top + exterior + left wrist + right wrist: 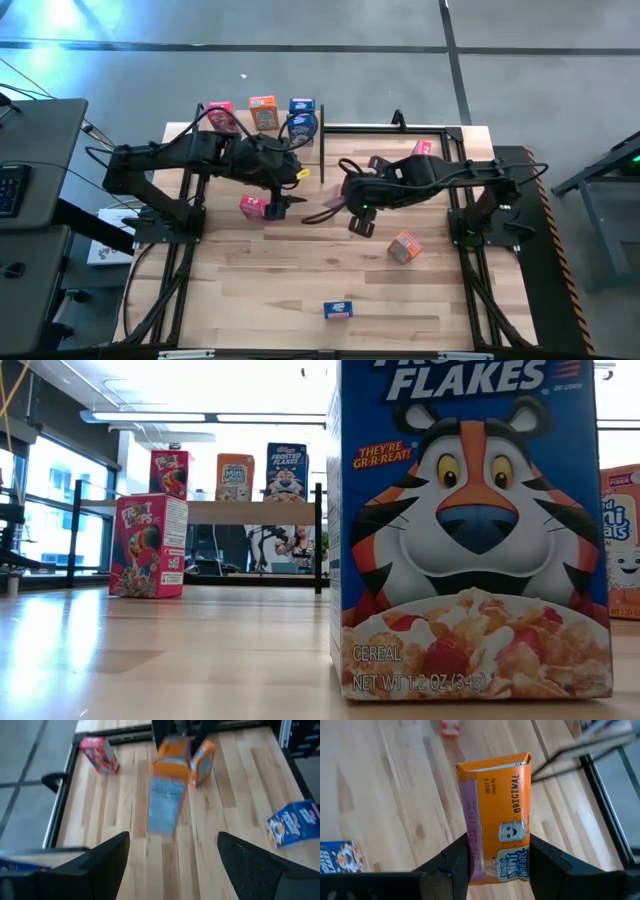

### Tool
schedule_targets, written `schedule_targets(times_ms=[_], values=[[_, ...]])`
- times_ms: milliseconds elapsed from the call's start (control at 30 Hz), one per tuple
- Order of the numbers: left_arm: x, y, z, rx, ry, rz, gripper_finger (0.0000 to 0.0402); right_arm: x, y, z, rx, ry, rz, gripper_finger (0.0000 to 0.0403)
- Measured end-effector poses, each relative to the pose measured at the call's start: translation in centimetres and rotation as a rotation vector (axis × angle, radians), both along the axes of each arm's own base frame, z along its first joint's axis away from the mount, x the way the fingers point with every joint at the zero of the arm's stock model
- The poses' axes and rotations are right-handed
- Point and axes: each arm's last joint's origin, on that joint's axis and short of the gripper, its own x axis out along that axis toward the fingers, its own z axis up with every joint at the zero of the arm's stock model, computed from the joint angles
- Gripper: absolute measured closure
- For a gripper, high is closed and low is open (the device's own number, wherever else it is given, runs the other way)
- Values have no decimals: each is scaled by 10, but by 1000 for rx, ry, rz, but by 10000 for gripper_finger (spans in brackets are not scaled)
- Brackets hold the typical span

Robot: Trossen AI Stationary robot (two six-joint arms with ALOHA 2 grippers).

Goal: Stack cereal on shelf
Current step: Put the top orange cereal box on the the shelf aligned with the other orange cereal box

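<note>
I log a plank tabletop (300, 270), pale wood. The shelf (330, 128), a light board on black posts, carries pink-red (220, 113), orange (263, 111) and blue (302, 113) cardboard boxes; the low view alone shows glass-walled room behind. My right gripper (497, 870) is clenched on an orange cereal box (501, 837), seen clearly only from its wrist. My left gripper (172, 850) is released high above the table. Loose: orange box (404, 246), blue box (338, 310).
</note>
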Motion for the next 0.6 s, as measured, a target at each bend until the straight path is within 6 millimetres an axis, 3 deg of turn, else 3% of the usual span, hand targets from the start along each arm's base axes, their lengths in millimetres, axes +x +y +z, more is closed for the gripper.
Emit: schedule_targets(times_ms=[600], values=[[15,-1,-3,3,-45,-4,110,15,1,12,-87,-156,90,251]])
